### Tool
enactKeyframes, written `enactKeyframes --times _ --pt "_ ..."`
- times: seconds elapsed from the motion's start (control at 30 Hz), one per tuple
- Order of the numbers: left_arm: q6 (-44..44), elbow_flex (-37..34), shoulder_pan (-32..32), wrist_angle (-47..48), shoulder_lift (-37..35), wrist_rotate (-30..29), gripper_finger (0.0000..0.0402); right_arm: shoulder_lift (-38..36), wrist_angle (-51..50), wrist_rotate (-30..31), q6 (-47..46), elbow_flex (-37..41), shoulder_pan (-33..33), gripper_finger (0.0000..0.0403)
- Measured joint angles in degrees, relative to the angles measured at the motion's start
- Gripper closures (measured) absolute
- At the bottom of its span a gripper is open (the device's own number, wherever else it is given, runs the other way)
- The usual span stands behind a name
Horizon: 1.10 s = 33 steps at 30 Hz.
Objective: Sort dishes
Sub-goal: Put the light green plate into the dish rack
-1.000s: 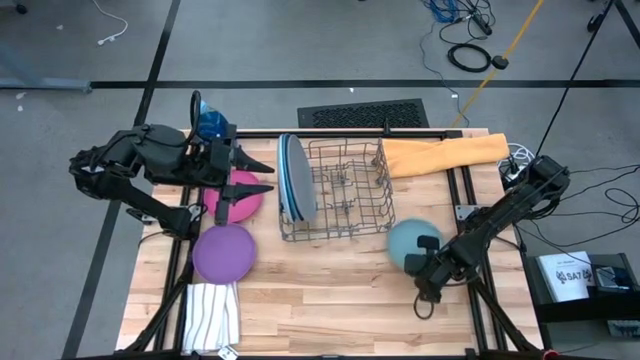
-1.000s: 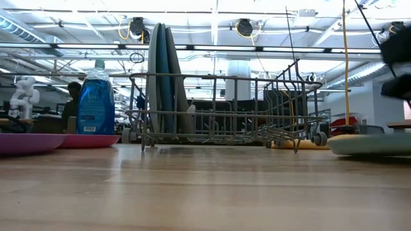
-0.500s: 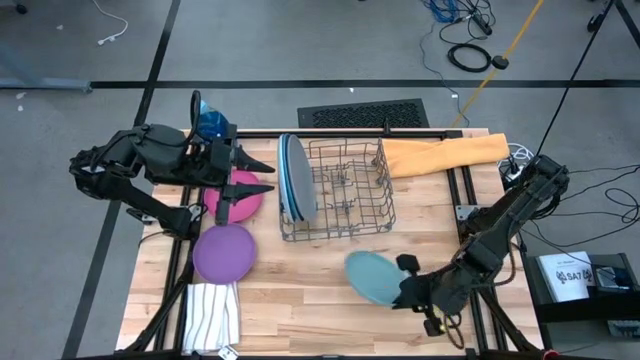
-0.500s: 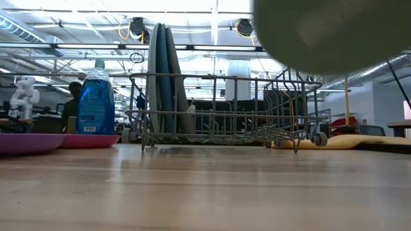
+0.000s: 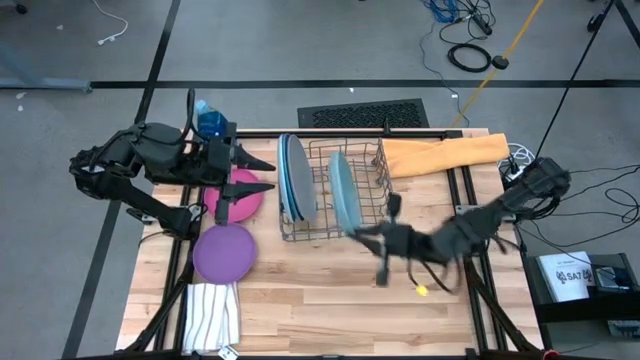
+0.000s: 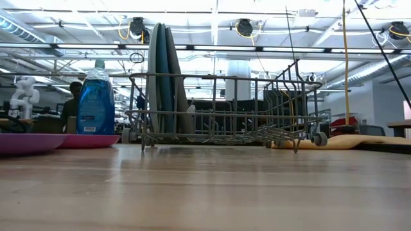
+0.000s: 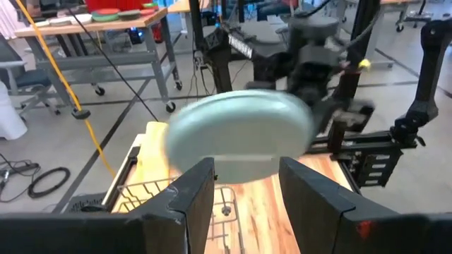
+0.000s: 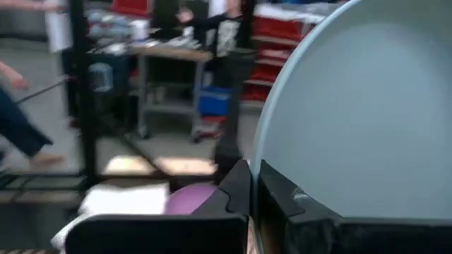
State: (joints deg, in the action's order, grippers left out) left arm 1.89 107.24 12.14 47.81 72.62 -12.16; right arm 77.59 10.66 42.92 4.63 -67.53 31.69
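The pale teal plate (image 5: 342,190) has travelled from the table's right side up over the wire dish rack (image 5: 362,222), now standing on edge. The right gripper (image 5: 362,232) is pinching its lower rim between closed fingers (image 8: 282,204). The left gripper (image 5: 262,177) is hovering half-open above the magenta plate (image 5: 246,196).

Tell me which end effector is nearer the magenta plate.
The left. The left end effector hangs open directly over the magenta plate; the right end effector, across the dish rack, grips the pale teal plate.
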Motion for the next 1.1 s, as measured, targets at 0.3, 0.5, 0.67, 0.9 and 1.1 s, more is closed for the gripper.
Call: enactKeyframes --times 0.3,0.5,0.67,0.9,1.1 --pt "0.48 0.0 0.0 0.13 0.02 0.0 0.024 1.84 18.66 -17.73 -13.44 14.55 -19.07 0.0403" --pt "0.78 0.0 0.0 0.22 0.02 0.0 0.024 1.8 43.43 -27.07 -25.66 31.06 -28.35 0.0403" --pt "1.85 0.0 0.0 0.19 0.02 -0.02 0.024 1.81 49.25 -29.9 -32.8 36.68 -32.02 0.0403" --pt "3.61 0.0 0.0 -1.0 0.02 -0.02 0.024 5.21 47.33 -33.11 -35.88 34.04 -33.57 0.0403" --pt "4.66 0.0 0.0 -1.31 0.02 -0.03 0.024 12.7 48.15 -34.39 -38.53 30.32 -35.14 0.0403"
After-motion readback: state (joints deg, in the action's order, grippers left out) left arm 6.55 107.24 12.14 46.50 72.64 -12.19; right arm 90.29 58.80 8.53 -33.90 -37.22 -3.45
